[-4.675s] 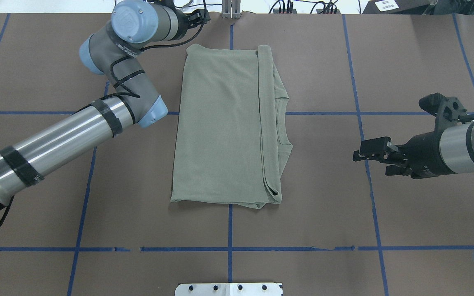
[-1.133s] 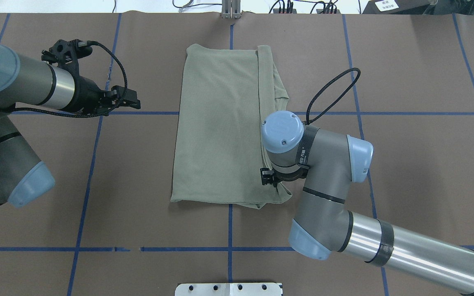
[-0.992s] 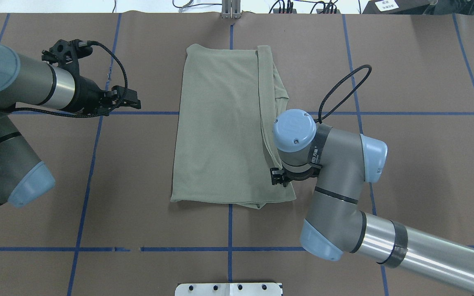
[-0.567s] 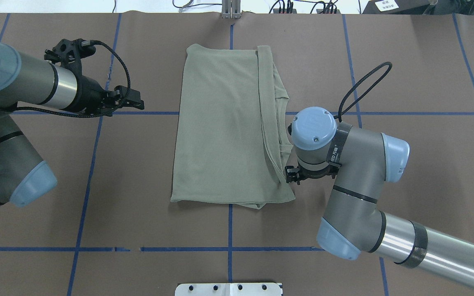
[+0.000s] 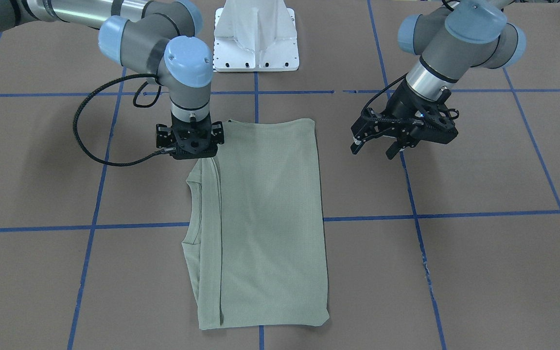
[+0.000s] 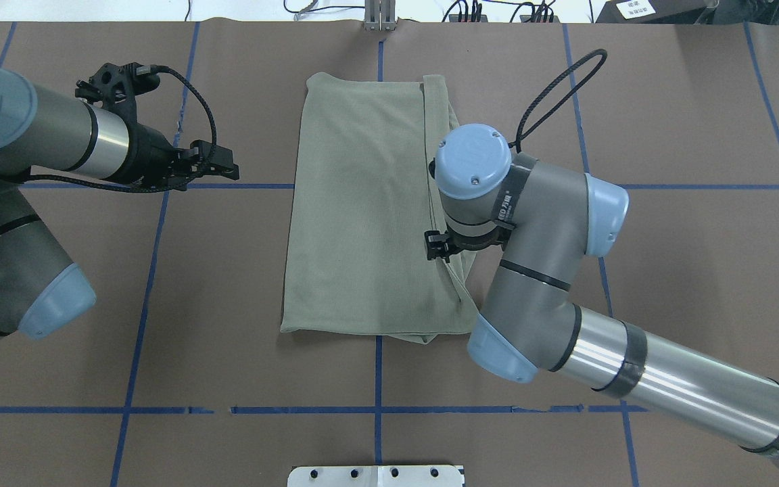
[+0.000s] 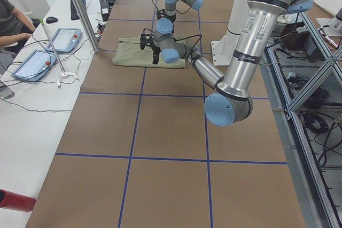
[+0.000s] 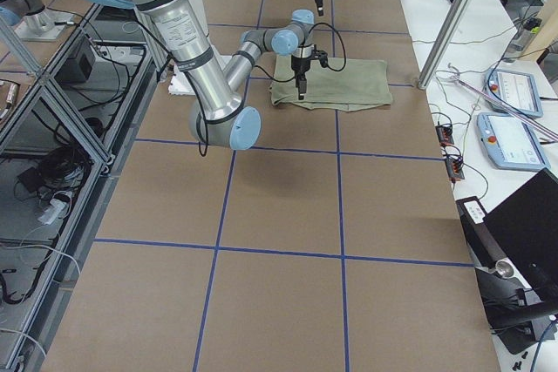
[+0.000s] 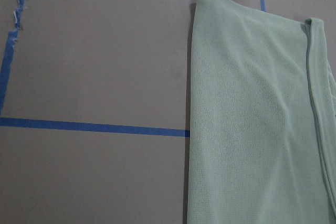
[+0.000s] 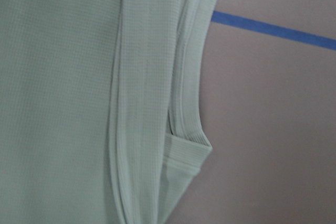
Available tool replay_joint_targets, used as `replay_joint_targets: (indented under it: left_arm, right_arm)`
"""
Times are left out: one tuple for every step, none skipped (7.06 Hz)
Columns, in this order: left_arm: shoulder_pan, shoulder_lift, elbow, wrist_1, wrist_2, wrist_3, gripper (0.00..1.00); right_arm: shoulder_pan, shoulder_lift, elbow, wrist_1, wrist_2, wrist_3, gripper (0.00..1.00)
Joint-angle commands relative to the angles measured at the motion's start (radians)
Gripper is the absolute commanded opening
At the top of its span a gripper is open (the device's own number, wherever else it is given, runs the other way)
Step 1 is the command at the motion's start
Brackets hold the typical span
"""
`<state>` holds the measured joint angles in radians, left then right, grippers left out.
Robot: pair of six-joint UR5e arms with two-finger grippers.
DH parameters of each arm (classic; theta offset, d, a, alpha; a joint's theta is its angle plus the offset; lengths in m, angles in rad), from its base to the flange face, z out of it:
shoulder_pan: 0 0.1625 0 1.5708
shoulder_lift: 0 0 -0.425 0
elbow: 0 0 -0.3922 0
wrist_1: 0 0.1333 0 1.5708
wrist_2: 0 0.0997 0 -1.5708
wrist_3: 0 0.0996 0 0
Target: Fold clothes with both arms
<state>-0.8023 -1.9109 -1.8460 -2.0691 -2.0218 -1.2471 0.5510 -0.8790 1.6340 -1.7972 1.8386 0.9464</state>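
One shirt (image 6: 362,203), two arms (image 6: 538,223), one table (image 6: 700,101).

Robotics laboratory: a brown table (image 6: 700,304) was gridded with blue tape (image 6: 376,409); teach pendants (image 7: 61,40) and an aluminium post (image 7: 81,12) stood alongside.

right arm (image 6: 545,223) wrist txt, unreadable
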Motion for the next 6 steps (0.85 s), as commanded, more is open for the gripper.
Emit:
replay_joint_targets:
  left_arm:
    - [0.000, 0.001, -0.001, 0.001, 0.000, 0.000, 1.00]
    - [0.000, 0.000, -0.004, 0.001, 0.000, 0.000, 1.00]
    - [0.000, 0.000, -0.004, 0.001, 0.000, 0.000, 1.00]
    - [0.000, 0.000, -0.007, 0.001, 0.000, -0.002, 1.00]
    - [0.000, 0.000, -0.007, 0.001, 0.000, -0.002, 1.00]
    - [0.000, 0.000, -0.006, 0.001, 0.000, -0.002, 1.00]
  right_arm:
    - [0.000, 0.049, -0.127, 0.079, -0.006, -0.004, 1.00]
    - [0.000, 0.049, -0.128, 0.078, -0.002, -0.003, 1.00]
    - [-0.003, 0.042, -0.129, 0.076, 0.001, -0.004, 1.00]
    - [-0.008, 0.037, -0.132, 0.075, 0.010, -0.003, 1.00]
    - [-0.008, 0.031, -0.132, 0.069, 0.045, -0.003, 1.00]
    - [-0.008, 0.028, -0.132, 0.061, 0.060, -0.003, 1.00]
